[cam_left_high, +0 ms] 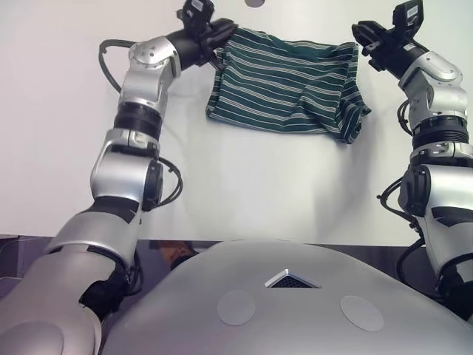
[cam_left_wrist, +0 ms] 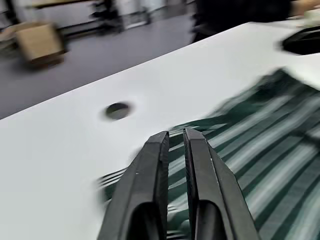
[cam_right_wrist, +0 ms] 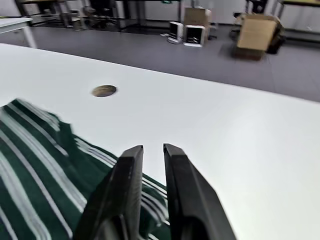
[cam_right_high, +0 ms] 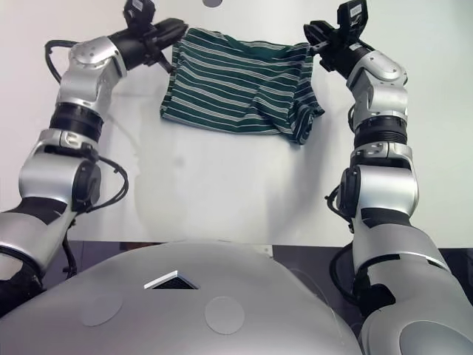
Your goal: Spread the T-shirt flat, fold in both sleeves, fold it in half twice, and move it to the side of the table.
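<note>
A dark green T-shirt (cam_left_high: 288, 85) with white stripes lies bunched and wrinkled on the far middle of the white table (cam_left_high: 244, 185). One sleeve hangs folded at its right near corner. My left gripper (cam_left_high: 224, 33) is at the shirt's far left corner, its fingers (cam_left_wrist: 155, 165) nearly together over the striped cloth (cam_left_wrist: 270, 135), shut on the edge. My right gripper (cam_left_high: 361, 38) is at the far right corner, its narrow fingers (cam_right_wrist: 125, 180) closed on the shirt's edge (cam_right_wrist: 35, 160). The far hem runs stretched between the two grippers.
A small round hole (cam_left_high: 254, 2) sits in the tabletop just beyond the shirt. Bare white table extends on both sides and toward me. Past the table's far edge is grey floor with cardboard boxes (cam_right_wrist: 257, 31).
</note>
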Action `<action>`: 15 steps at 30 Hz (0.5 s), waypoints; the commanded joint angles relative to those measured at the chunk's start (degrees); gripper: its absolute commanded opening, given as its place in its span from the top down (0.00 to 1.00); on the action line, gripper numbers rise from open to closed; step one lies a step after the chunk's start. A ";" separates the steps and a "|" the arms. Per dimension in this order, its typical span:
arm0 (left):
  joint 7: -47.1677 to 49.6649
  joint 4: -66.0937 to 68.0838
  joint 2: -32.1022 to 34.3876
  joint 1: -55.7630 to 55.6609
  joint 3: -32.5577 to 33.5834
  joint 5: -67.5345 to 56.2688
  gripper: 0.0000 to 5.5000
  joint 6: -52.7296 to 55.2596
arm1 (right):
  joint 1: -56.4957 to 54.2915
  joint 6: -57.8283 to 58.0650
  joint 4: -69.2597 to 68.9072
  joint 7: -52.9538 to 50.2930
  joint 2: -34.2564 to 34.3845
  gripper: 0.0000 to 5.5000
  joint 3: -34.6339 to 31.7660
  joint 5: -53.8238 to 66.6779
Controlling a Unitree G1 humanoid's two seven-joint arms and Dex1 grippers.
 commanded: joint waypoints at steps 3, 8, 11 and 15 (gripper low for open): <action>-6.52 -14.04 11.24 12.42 -15.24 12.77 1.00 8.16 | 4.75 -8.57 0.55 1.85 -5.40 0.99 13.80 -17.39; -3.08 -4.11 15.89 11.06 -17.32 19.60 1.00 4.93 | 4.78 -15.19 6.29 -1.05 -8.58 0.99 18.98 -25.84; -1.02 5.08 18.36 7.95 -17.69 21.89 1.00 -1.62 | 8.84 -18.07 2.55 5.69 -10.41 0.99 21.95 -25.98; 5.52 16.56 13.43 -0.44 -16.14 21.50 1.00 -7.09 | 19.97 -7.59 -23.22 27.23 -15.69 0.99 25.59 -14.07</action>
